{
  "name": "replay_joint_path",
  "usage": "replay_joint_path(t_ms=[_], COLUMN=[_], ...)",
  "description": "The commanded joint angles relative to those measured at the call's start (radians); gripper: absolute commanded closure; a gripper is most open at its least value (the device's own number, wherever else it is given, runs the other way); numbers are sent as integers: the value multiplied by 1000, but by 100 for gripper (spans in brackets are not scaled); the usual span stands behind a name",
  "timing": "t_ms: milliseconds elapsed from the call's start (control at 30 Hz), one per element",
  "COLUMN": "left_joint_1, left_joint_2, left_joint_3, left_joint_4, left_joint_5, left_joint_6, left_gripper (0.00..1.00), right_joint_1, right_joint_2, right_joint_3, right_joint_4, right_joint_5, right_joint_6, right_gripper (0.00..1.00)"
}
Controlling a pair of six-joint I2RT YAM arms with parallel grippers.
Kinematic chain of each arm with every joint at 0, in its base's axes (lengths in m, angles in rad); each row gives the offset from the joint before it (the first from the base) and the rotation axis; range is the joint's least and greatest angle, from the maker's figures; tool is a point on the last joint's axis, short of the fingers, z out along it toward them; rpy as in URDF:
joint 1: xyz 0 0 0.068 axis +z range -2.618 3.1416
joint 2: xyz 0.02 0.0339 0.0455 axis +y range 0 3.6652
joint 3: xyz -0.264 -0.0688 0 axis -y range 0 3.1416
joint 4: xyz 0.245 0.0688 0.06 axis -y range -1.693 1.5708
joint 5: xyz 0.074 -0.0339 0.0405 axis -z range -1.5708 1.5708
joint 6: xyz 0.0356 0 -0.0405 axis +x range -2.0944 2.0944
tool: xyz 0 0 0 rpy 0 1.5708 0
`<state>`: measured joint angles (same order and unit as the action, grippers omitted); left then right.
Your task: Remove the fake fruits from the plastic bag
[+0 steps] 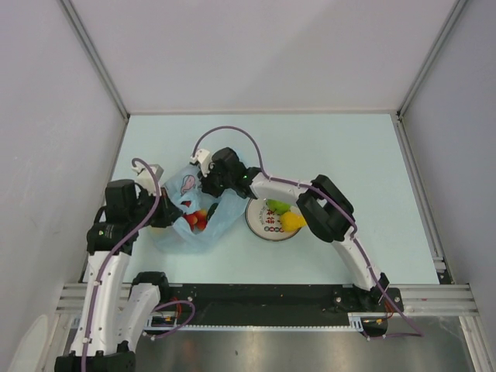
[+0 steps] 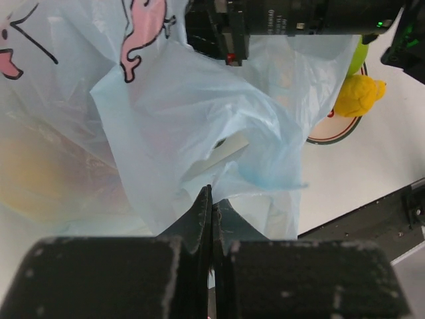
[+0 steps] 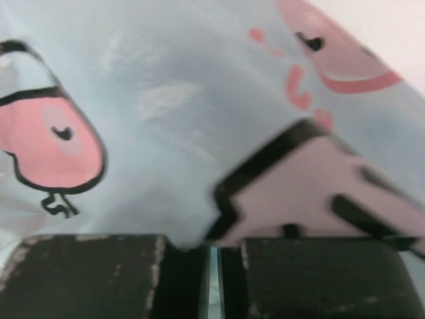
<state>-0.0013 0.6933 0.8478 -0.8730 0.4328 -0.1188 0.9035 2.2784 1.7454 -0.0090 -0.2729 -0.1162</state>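
**Partly completed unloading, top and wrist views.** The plastic bag [image 1: 190, 232] is shown lying crumpled on the tabletop [image 1: 349, 155], just left of the plate [image 1: 267, 236]. A green fruit [image 1: 277, 206] and a yellow fruit [image 1: 292, 222] are already set on the plate. A red fruit [image 1: 198, 219] is seen inside the bag's open mouth, and a yellowish shape is faintly made out through the film in the left wrist view. How many pieces lie within cannot be told. The left claw [image 2: 211, 216] is pressed together on a fold of the bag's near-left edge. The right claw [image 3: 214, 266] is drawn almost fully together at the far rim, apparently with film pinched between. The mouth is thus judged to be held apart, and the task is judged roughly midway, with the bag's contents yet to be lifted out.
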Motion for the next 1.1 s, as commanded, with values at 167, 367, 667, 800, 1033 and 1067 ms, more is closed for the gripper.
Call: replay_joint_path(t_ms=[167, 367, 667, 800, 1033, 1067], left_joint_1=[106, 116, 159, 165, 178, 176], left_joint_2=[0, 17, 46, 46, 66, 74], left_joint_3=[34, 56, 63, 59, 51, 53], left_joint_4=[36, -1, -12, -3, 81, 106], left_joint_5=[37, 1, 15, 18, 50, 53], left_joint_6=[-19, 15, 19, 16, -21, -28], left_gripper=[100, 100, 99, 99, 100, 99], right_joint_1=[-9, 17, 26, 17, -38, -41], right_joint_2=[-34, 58, 225, 195, -6, -34], right_joint_3=[48, 141, 281, 247, 146, 135], right_joint_4=[0, 70, 81, 63, 41, 8], right_joint_5=[-87, -98, -71, -55, -176, -201], right_joint_6=[171, 260, 299, 242, 185, 167], right_gripper=[36, 6, 8, 29, 51, 54])
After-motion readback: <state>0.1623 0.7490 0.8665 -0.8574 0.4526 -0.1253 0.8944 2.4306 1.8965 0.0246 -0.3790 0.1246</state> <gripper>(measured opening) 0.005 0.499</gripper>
